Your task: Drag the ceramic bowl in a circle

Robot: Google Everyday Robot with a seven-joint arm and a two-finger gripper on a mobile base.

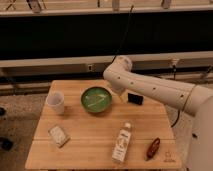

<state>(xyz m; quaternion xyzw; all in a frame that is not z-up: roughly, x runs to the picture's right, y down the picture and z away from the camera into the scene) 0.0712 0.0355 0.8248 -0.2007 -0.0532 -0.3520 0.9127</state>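
Green and glossy, the bowl (96,98) sits on the wooden counter (90,145), toward its far side and about midway across. The jaws hang well above the counter just to the right of the bowl as the camera sees it. They are under the end of the white arm (150,89), which extends from the right edge and bends down there. They stand wide and grip nothing. The arm's wrist hides most of them, and whether they touch the bowl's rim cannot be told.

Just right of the jaws, on the side away from the bowl, lies a small black block (135,98). Well left of the jaws, past the bowl, a white cup (55,102) stands upright, apart from the bowl. Nearer the camera than the jaws is a bottle (121,143) with a white cap, its cap end toward them; whether it stands or lies cannot be told. Right of the bottle, near the counter's front corner, lies a small reddish-brown thing (153,148). Front left, far from the jaws, a pale flat packet (58,135) lies askew.
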